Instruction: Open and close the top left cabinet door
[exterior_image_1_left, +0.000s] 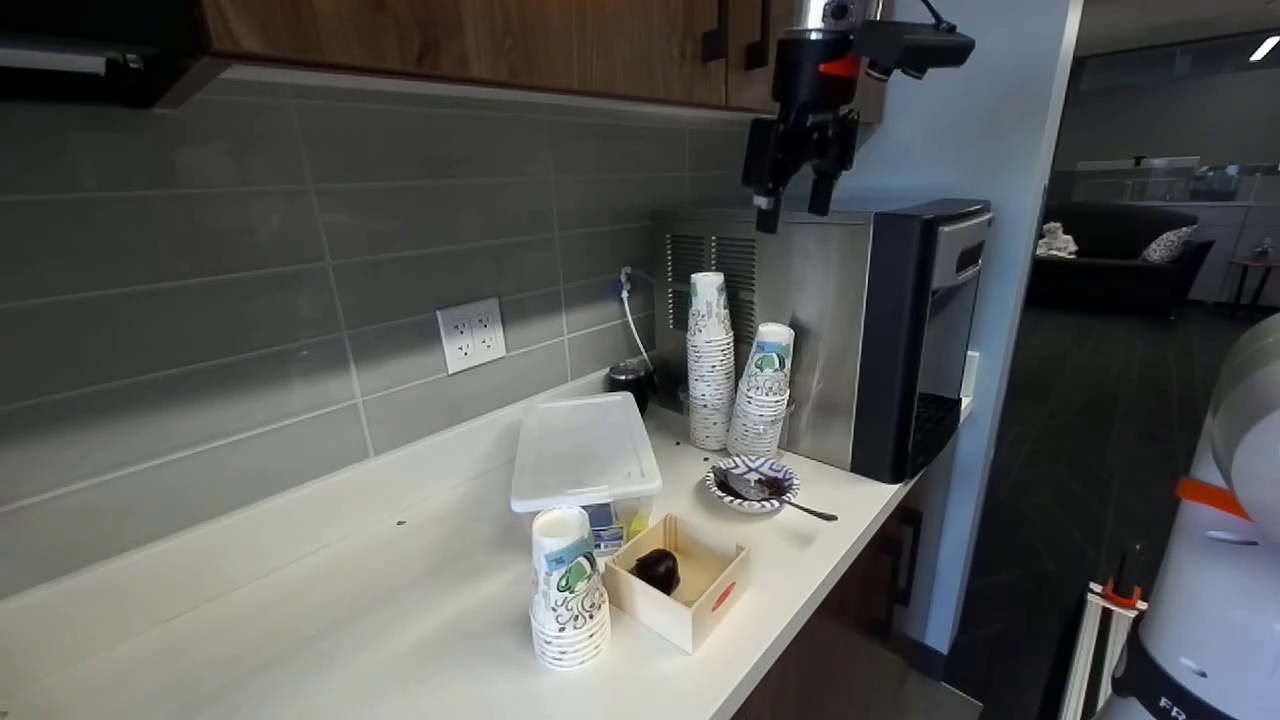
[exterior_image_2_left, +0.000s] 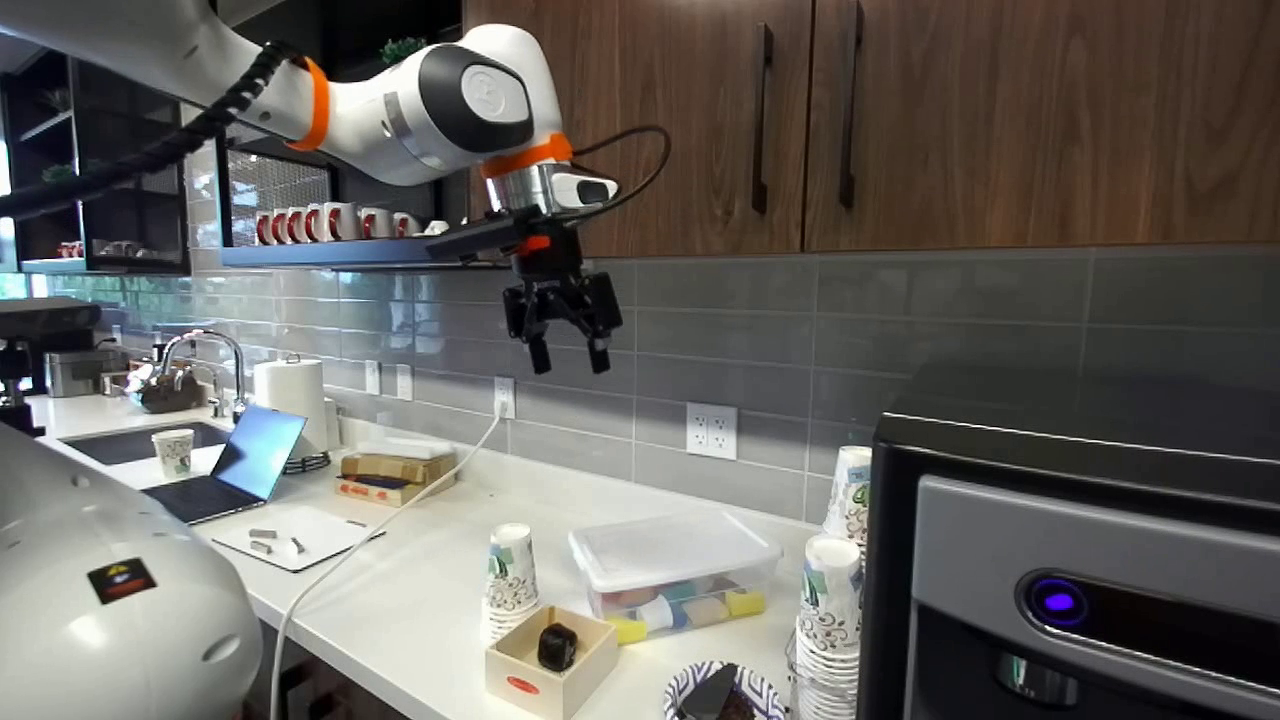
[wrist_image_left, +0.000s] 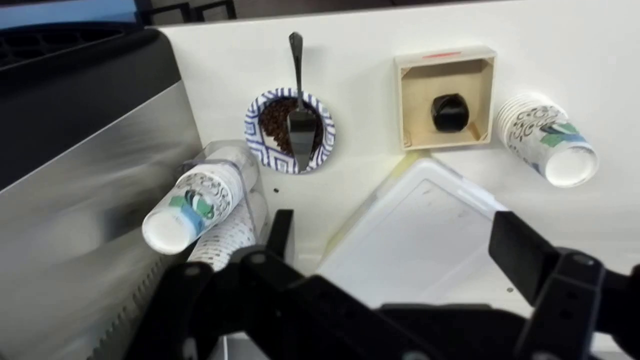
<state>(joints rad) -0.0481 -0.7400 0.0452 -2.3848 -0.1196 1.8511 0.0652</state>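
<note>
The top left cabinet door (exterior_image_1_left: 480, 40) is a wide brown wood-grain door, cut off at the top in both exterior views (exterior_image_2_left: 710, 110). It looks shut, level with the narrower door beside it. Its dark vertical bar handle (exterior_image_2_left: 762, 118) is near its right edge; the handle's lower end also shows in an exterior view (exterior_image_1_left: 714, 42). My gripper (exterior_image_2_left: 570, 358) hangs pointing down, its fingertips below the door's bottom edge, apart from door and handle. The fingers are spread with nothing between them, also in the wrist view (wrist_image_left: 395, 230). The door is out of the wrist view.
The narrower door (exterior_image_2_left: 1040, 120) adjoins on the right. Below stand a steel ice machine (exterior_image_1_left: 820, 330), cup stacks (exterior_image_1_left: 710, 380), a lidded plastic box (wrist_image_left: 410, 230), a small wooden box (wrist_image_left: 445, 100) and a patterned bowl (wrist_image_left: 290, 130). A mug shelf (exterior_image_2_left: 350, 255) is left of the cabinet.
</note>
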